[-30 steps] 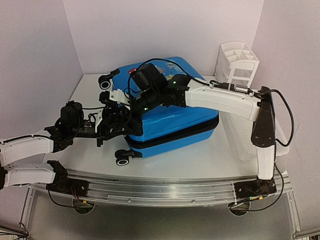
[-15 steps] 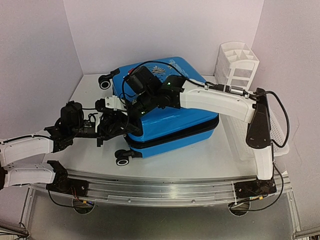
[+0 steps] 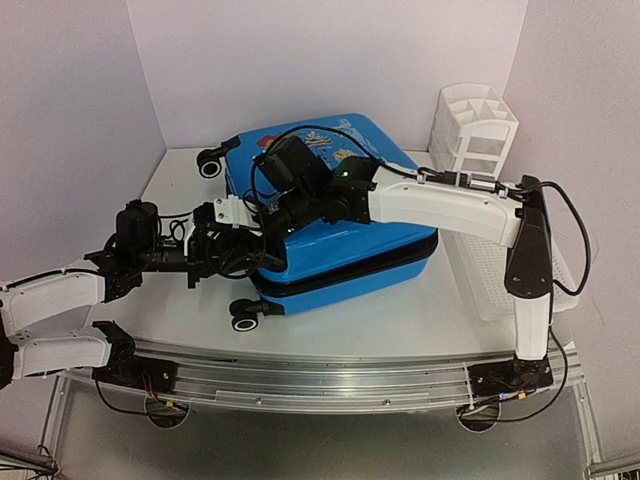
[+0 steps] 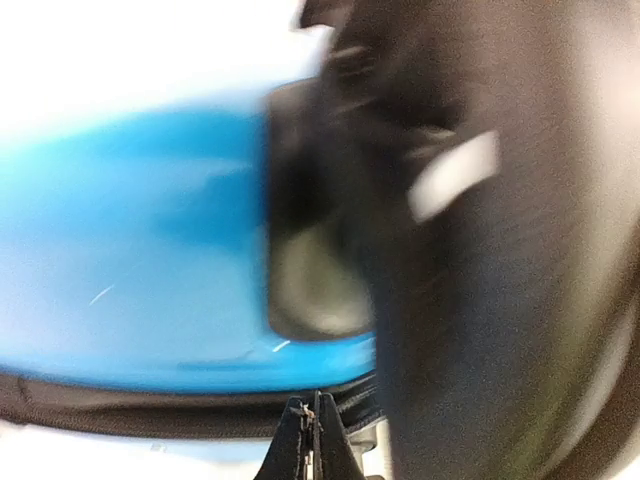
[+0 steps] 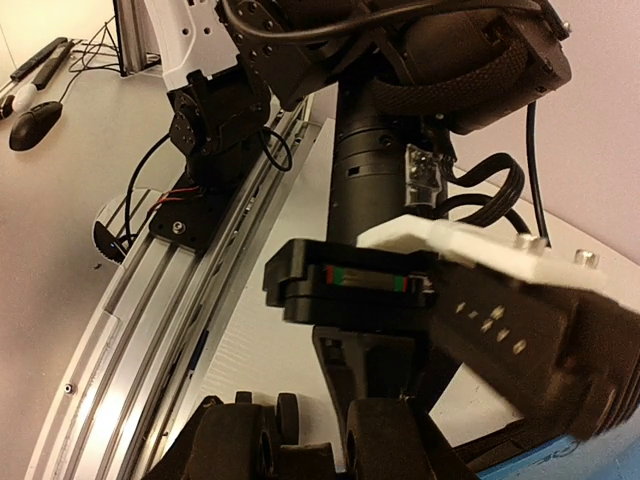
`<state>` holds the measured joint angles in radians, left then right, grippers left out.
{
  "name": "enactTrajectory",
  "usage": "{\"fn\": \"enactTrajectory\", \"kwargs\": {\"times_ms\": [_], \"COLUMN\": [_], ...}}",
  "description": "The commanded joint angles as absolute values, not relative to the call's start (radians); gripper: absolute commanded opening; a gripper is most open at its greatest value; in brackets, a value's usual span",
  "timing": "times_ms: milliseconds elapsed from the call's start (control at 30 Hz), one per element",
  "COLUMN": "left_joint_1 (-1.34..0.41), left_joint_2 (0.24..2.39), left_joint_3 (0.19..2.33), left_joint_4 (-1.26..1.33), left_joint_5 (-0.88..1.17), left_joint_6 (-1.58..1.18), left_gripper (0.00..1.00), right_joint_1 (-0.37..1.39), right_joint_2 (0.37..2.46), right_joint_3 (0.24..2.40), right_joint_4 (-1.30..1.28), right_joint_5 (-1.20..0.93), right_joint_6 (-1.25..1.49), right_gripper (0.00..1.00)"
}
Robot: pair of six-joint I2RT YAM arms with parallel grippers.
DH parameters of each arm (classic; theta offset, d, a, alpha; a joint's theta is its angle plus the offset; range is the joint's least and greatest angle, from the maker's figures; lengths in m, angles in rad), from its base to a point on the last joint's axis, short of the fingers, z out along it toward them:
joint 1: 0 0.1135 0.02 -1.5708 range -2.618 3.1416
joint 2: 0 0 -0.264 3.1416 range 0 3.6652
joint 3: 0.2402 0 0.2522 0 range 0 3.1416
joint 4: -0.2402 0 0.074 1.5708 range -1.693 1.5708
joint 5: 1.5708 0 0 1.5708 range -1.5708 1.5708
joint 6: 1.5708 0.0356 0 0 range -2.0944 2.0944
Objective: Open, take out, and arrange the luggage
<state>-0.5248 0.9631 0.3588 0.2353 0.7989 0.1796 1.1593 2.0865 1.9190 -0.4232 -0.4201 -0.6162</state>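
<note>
While the large bright blue hard-shell suitcase (image 3: 340,225) lies closed on the white table (image 3: 420,300), the left gripper (image 4: 312,432) sits pinched together at its black zipper band (image 4: 150,405), probably to unzip it. The right gripper (image 3: 222,212) hovers beside that corner; can't tell its jaws.

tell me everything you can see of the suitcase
The suitcase is a bright blue hard shell with fish print on the lid, a black zipper band and black-and-white wheels at its left end. It lies flat and closed on the table; the left arm and right arm reach that end, contact unclear.
</note>
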Motion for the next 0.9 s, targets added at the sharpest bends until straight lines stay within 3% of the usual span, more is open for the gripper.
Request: {"fn": "enactTrajectory", "kwargs": {"times_ms": [0,533,867], "left_joint_1": [-0.388,-0.049,0.025], "left_joint_2": [0.93,1.279,1.381], "left_joint_3": [0.47,0.755,0.886], "left_joint_4": [0.452,0.523,0.435], "left_joint_5": [0.768,0.892,0.919], "left_joint_6": [0.113,0.231,0.437], "left_gripper": [0.0,0.0,0.0], "right_joint_1": [1.177,1.228,1.277], "right_joint_2": [2.004,1.964,1.941], "right_joint_3": [1.845,1.822,1.829], "right_joint_4": [-0.623,-0.745,-0.87], "right_joint_5": [-0.463,-0.484,-0.507], "right_joint_6": [-0.596,-0.625,-0.611], "right_gripper": [0.0,0.0,0.0]}}
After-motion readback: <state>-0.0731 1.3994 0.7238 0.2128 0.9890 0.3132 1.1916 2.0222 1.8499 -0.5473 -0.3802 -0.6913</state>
